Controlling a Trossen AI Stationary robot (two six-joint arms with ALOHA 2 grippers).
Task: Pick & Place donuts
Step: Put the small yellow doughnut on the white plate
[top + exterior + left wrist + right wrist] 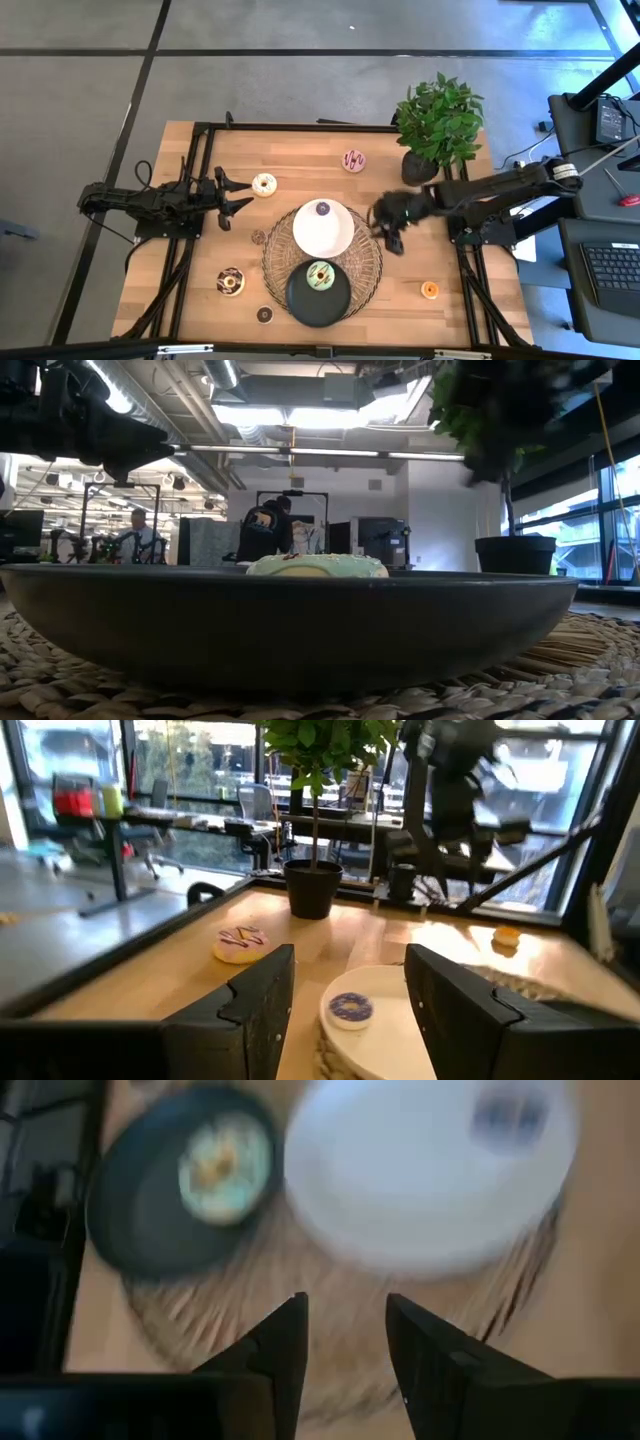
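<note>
While the right gripper (392, 228) hangs empty at the woven mat's (370, 270) edge, the orange mini donut (429, 290) lies nearest it, toward the table's near right corner.

Its fingers are spread with nothing between them; the left gripper (236, 194), also spread and empty, sits just beside the cream donut (264, 184). A purple mini donut (323, 208) rests on the white plate (322, 230), the green donut (320, 275) on the black plate (318, 298). The left wrist view shows the pink-striped donut (240, 942) before the potted plant (312, 870).
</note>
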